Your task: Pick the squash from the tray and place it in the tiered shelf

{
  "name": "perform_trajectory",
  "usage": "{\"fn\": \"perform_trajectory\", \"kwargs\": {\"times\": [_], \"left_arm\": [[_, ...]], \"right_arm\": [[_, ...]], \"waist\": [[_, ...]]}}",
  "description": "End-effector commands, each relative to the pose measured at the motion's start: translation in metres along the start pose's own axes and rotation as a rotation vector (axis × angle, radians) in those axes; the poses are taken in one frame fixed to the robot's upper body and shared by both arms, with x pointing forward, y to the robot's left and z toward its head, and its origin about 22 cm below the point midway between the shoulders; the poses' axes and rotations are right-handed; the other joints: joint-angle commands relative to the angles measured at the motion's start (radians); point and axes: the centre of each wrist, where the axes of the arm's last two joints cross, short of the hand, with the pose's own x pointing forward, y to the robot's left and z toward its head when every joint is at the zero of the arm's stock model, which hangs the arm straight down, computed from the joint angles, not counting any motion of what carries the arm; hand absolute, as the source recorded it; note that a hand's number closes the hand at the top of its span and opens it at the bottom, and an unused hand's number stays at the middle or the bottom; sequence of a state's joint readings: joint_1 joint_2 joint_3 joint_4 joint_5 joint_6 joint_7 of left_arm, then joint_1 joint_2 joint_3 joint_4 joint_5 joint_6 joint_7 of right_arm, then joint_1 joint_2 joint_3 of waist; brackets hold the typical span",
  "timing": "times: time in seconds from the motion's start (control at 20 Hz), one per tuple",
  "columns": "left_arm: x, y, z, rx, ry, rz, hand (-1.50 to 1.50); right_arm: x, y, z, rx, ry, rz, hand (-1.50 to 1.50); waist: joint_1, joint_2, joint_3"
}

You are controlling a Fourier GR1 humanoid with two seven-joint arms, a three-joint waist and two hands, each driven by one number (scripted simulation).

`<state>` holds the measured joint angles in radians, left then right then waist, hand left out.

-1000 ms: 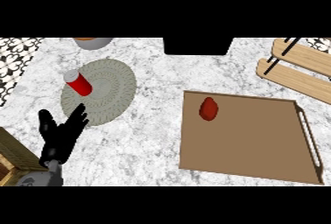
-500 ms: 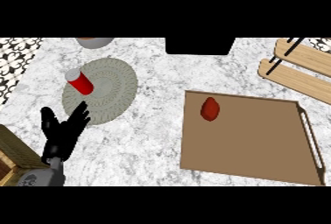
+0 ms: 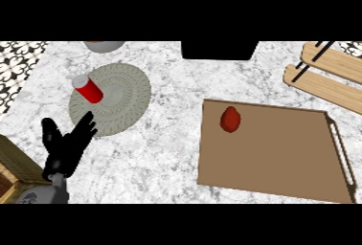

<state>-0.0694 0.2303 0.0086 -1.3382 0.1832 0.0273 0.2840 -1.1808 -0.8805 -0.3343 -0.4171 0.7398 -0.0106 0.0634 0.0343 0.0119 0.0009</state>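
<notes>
One hand, the left, is resting with fingers released, well left of the tray where the squash is lying.

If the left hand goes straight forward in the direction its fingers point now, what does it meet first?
Probably the round woven mat: the left hand points up and slightly right, its fingertips near the mat's lower edge. The red cup stands farther along. Height above the counter is unclear.

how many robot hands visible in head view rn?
1. The left hand shows at the view's lower left, open with fingers up, beside the round mat and clear of the tray. The right hand is not in view.
</notes>
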Motion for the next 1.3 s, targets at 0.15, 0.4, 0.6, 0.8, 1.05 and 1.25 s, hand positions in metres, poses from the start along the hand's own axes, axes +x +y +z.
{"fn": "perform_trajectory", "kwargs": {"times": [0.15,0.4,0.6,0.8,1.05,1.25], "left_arm": [[-0.010,0.001,0.004,-0.012,-0.001,0.020,0.00],[0.008,0.001,-0.005,0.010,0.008,-0.004,0.00],[-0.006,-0.014,-0.001,0.015,-0.005,0.010,0.00],[-0.002,0.000,0.003,0.016,-0.006,-0.008,0.00],[0.000,-0.001,-0.002,0.011,0.003,-0.001,0.00],[-0.005,-0.010,-0.001,-0.010,0.007,0.013,0.00]], "right_arm": [[0.001,-0.013,-0.003,0.030,-0.007,0.094,1.50],[0.012,-0.012,-0.006,-0.067,0.092,-0.173,-1.50],[0.008,0.002,-0.005,-0.129,0.120,-0.291,-1.50],[-0.004,-0.031,-0.006,-0.122,0.102,-0.438,-1.50],[-0.018,-0.038,-0.005,-0.160,0.126,-0.663,-1.50],[-0.018,-0.065,-0.003,-0.329,0.174,-0.690,-1.50]], "waist": [[-0.002,-0.004,-0.001],[-0.004,-0.002,0.000],[-0.001,-0.002,0.000],[0.000,-0.003,0.001],[-0.015,-0.007,0.001],[-0.001,0.000,0.000]]}}
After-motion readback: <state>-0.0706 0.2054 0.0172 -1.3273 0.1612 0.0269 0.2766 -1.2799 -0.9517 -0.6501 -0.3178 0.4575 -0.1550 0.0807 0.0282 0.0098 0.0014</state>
